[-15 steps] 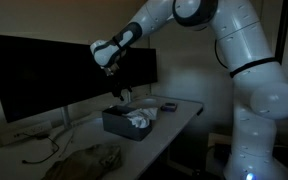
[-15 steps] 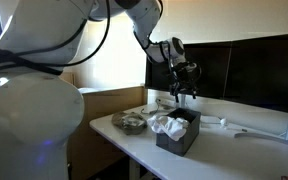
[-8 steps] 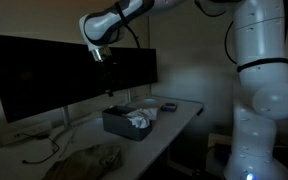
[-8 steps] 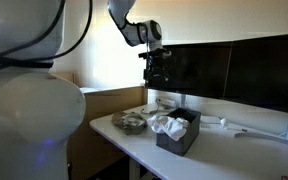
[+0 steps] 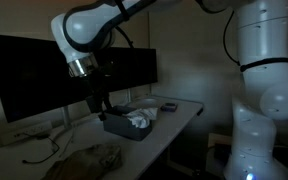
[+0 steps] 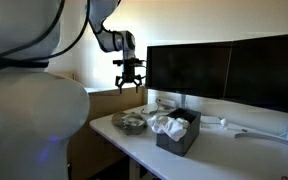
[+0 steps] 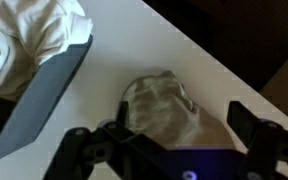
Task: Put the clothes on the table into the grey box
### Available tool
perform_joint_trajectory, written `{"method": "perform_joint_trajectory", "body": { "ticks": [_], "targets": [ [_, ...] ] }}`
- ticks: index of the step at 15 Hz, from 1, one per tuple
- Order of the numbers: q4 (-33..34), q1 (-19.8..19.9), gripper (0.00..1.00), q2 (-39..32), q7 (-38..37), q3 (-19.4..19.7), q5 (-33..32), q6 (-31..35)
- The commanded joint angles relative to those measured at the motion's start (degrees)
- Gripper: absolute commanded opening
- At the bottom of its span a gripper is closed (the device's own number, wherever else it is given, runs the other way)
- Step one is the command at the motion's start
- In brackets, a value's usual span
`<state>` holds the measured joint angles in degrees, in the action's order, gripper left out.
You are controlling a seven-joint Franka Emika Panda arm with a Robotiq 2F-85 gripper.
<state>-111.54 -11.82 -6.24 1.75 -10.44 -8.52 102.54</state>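
Note:
A grey box (image 5: 117,123) stands on the white table and holds a white cloth (image 5: 138,119); both also show in an exterior view, the box (image 6: 182,137) and the cloth (image 6: 166,124). A crumpled olive cloth (image 5: 86,160) lies on the table (image 5: 174,125) apart from the box, also seen in an exterior view (image 6: 131,122). In the wrist view the olive cloth (image 7: 164,108) lies straight below my gripper (image 7: 169,150), with the box (image 7: 44,90) and white cloth (image 7: 29,35) at the left. My gripper (image 5: 96,100) (image 6: 128,78) hangs open and empty above the olive cloth.
Two dark monitors (image 5: 34,70) (image 6: 234,75) stand along the back of the table. Cables (image 5: 39,150) lie near the olive cloth. A small dark object (image 5: 169,106) lies beyond the box. The table edge (image 6: 114,135) is close to the olive cloth.
My gripper has left the spot above the grey box, risen, and swung sideways over the olive cloth. The white cloth stays in the box.

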Motion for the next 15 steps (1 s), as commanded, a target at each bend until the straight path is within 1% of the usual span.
{"method": "perform_joint_trajectory", "body": {
  "ticks": [1, 3, 4, 5, 6, 8, 10, 11, 15],
  "targets": [
    [-3.3, -2.1, 1.00, -0.9, -6.4, -1.5, -2.7, 8.1],
    [-4.0, -3.2, 1.00, -3.1, -9.9, -1.8, -4.0, 12.6],
    [-3.9, -3.8, 1.00, -4.3, -11.5, -1.8, -4.6, 13.5],
    [-3.4, -4.6, 1.00, -4.9, -13.4, -1.7, -6.0, 12.9],
    [-2.8, -3.9, 1.00, -4.2, -10.0, -1.8, -3.8, 11.3],
    [-2.7, -4.6, 1.00, -5.6, -11.8, -1.8, -4.9, 11.9],
    [-2.6, -4.7, 1.00, -5.8, -12.1, -1.7, -5.2, 11.9],
    [-2.6, -4.8, 1.00, -6.7, -11.7, -1.7, -6.0, 13.6],
    [-2.7, -4.9, 1.00, -11.5, -12.4, -0.5, -9.7, 24.7]
  ]
}}
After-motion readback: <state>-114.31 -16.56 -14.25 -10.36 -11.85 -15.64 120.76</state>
